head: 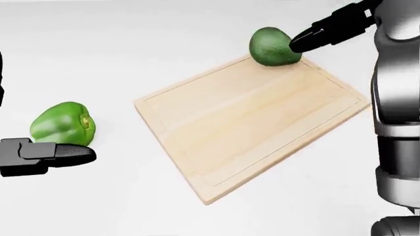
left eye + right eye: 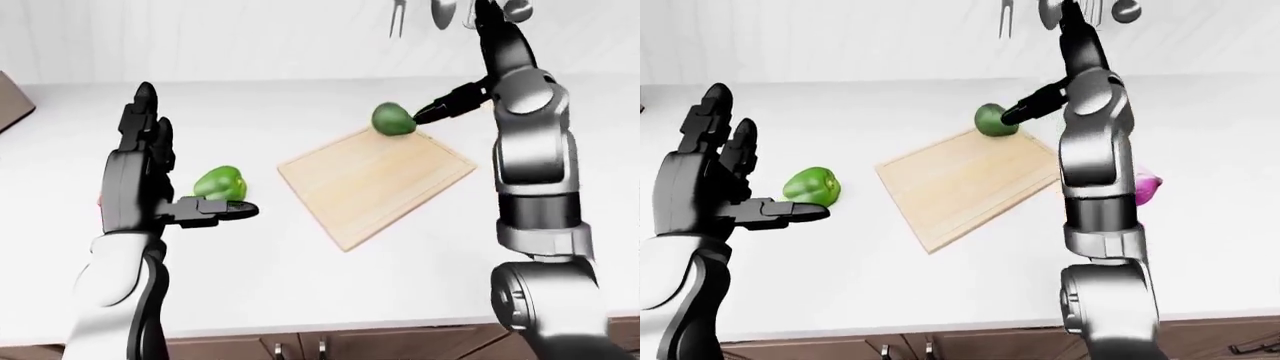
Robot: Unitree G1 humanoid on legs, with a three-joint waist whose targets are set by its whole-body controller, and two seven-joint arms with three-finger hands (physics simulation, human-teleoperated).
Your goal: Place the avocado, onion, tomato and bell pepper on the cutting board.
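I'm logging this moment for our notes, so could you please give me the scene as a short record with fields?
avocado: on the cutting board's top corner in the head view
cutting board: otherwise bare, on the white counter
bell pepper: on the counter, left of the board
onion: partly hidden by the right arm
tomato: mostly hidden behind the left arm
right hand: open, one fingertip at the avocado
left hand: open, raised beside the pepper

head view tilted steeply down and close on the worktop (image 1: 197,29), both eye views sit further out facing the wall, all three share the cutting board (image 1: 249,123)
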